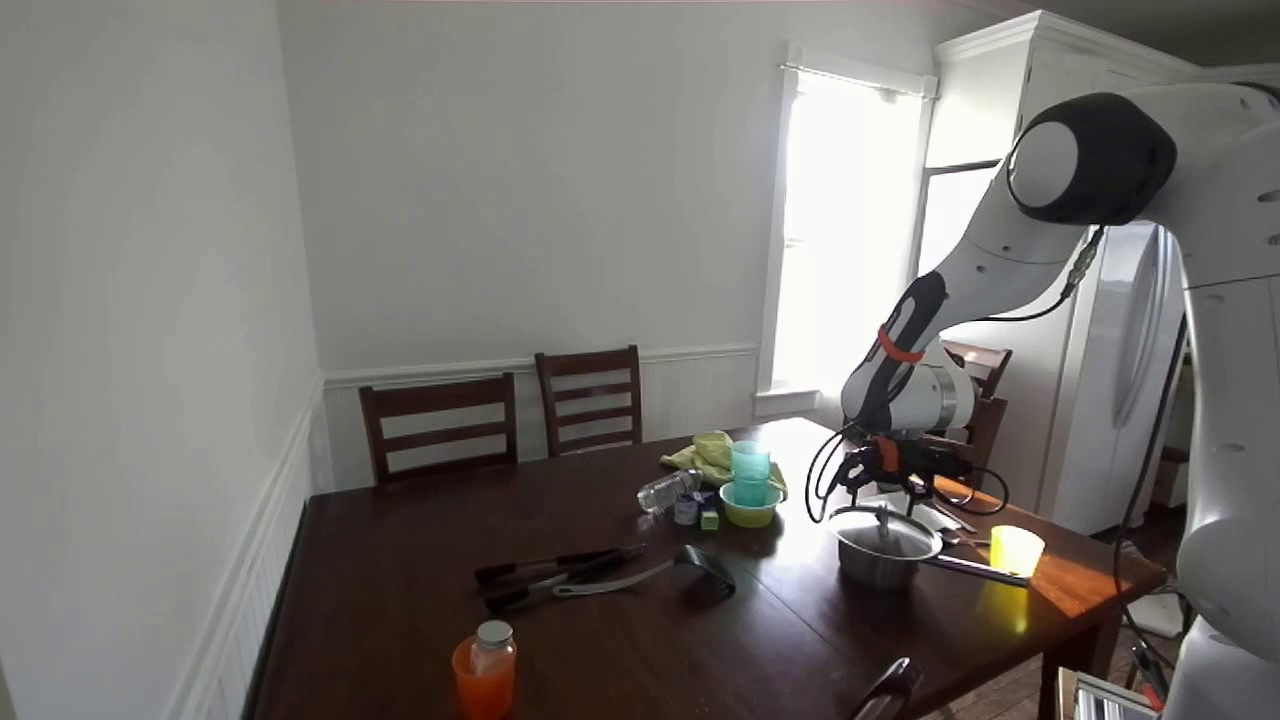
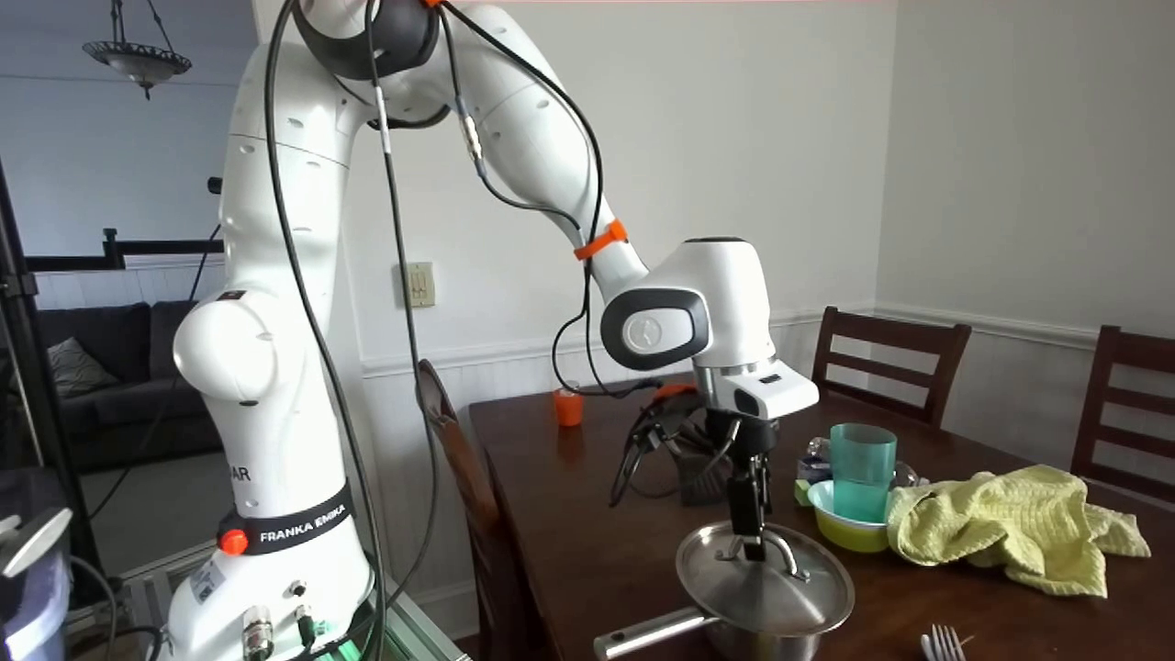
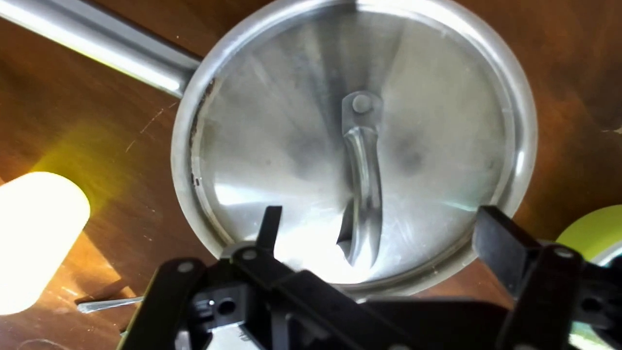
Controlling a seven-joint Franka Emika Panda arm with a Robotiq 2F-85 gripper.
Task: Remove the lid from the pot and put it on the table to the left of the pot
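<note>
1 lid point(image 3: 335, 150) on 1 pot point(image 1: 880, 568) — 1 tool point(image 3: 379, 218) abv, w/ 2 fingers point(image 3: 500, 250) apart.

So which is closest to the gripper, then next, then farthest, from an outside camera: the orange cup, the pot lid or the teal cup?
In an exterior view, starting from the gripper:
1. Pot lid: just below it, on the pot.
2. Teal cup: in the bowl, to the left in the picture.
3. Orange cup: way off at the picture's lower left.
</note>
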